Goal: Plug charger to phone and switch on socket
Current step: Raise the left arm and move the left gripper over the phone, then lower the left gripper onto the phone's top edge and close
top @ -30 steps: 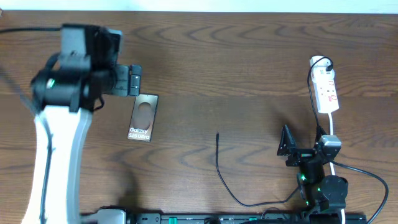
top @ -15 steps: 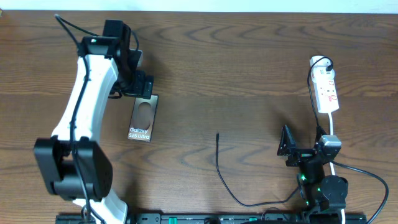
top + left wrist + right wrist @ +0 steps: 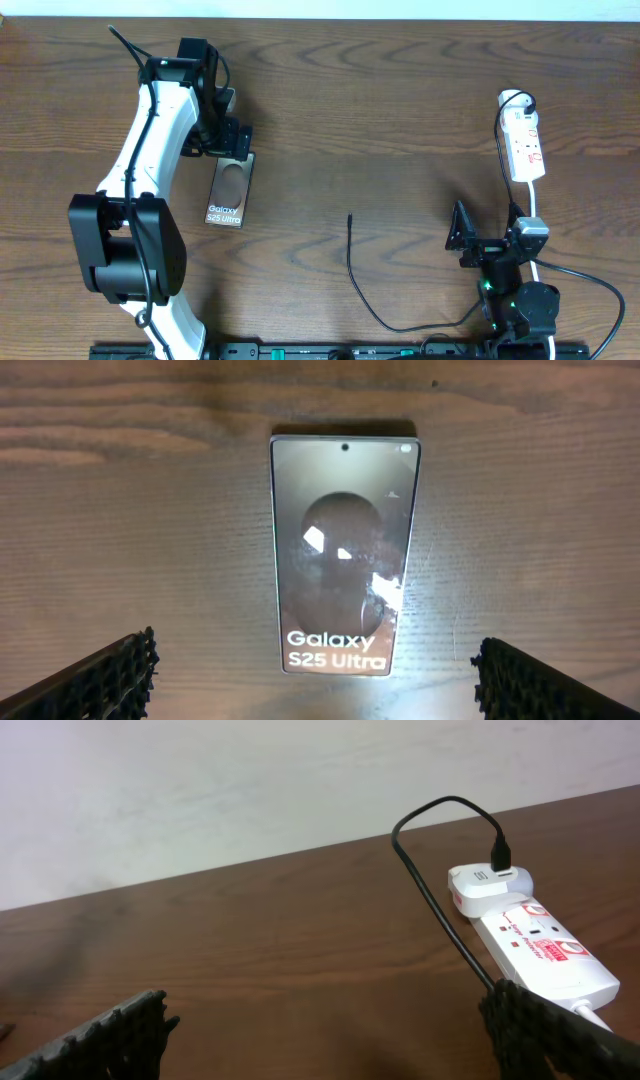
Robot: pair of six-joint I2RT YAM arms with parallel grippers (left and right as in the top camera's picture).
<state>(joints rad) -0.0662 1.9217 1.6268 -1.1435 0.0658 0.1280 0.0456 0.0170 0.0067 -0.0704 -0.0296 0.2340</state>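
Observation:
The phone (image 3: 229, 191) lies flat on the wooden table, its glossy brown face with "Galaxy" lettering up. My left gripper (image 3: 233, 140) hovers over its far end, open. In the left wrist view the phone (image 3: 344, 550) fills the middle, and the left gripper (image 3: 318, 685) holds nothing, its fingers spread wider than the phone. The charger (image 3: 352, 262) is a thin black cable whose loose tip lies mid-table. The white socket (image 3: 525, 146) sits at the far right. My right gripper (image 3: 478, 240) rests open just in front of it. In the right wrist view the charger (image 3: 432, 892) runs into a white adapter on the socket (image 3: 545, 952), and the right gripper (image 3: 325, 1030) is empty.
A white cord (image 3: 536, 212) leads from the socket toward the right arm's base. The left arm (image 3: 140, 170) arches over the table's left side. A pale wall (image 3: 250, 790) rises behind the table's far edge.
The left arm has lowered and turned its gripper near the phone's far end. The phone, the charger, the socket and the right arm have not moved.

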